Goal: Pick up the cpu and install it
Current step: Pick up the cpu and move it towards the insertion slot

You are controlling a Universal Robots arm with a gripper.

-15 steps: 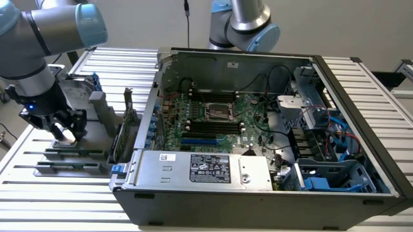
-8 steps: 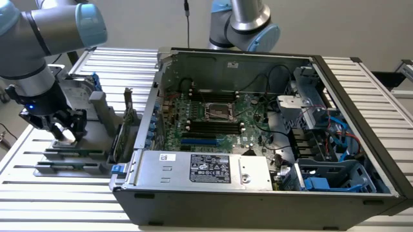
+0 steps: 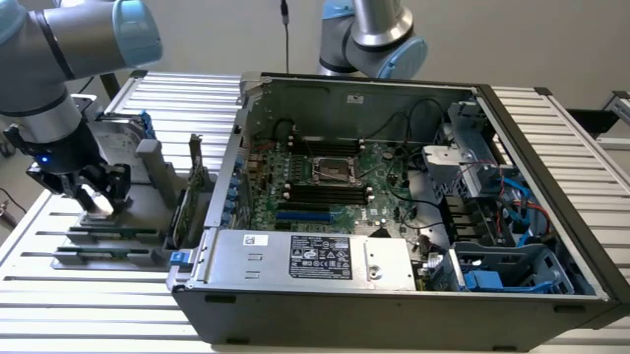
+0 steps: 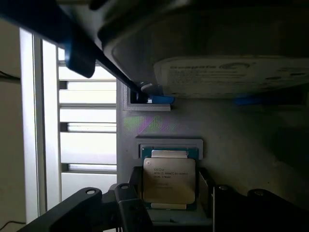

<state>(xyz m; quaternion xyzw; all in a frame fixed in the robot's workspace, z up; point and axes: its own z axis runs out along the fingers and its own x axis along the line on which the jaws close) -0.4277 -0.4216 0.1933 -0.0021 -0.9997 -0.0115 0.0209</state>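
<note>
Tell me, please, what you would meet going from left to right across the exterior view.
The gripper → upright expansion card → motherboard socket → blue cables.

Inventory: 1 cpu, 1 hard drive, 1 table, 1 open computer case containing 1 motherboard, 1 CPU socket, 1 power supply.

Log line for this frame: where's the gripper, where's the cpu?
gripper: low at parts holder, exterior view's left | cpu: held between gripper's fingers, just at its holder | computer case: open, cpu not installed
</note>
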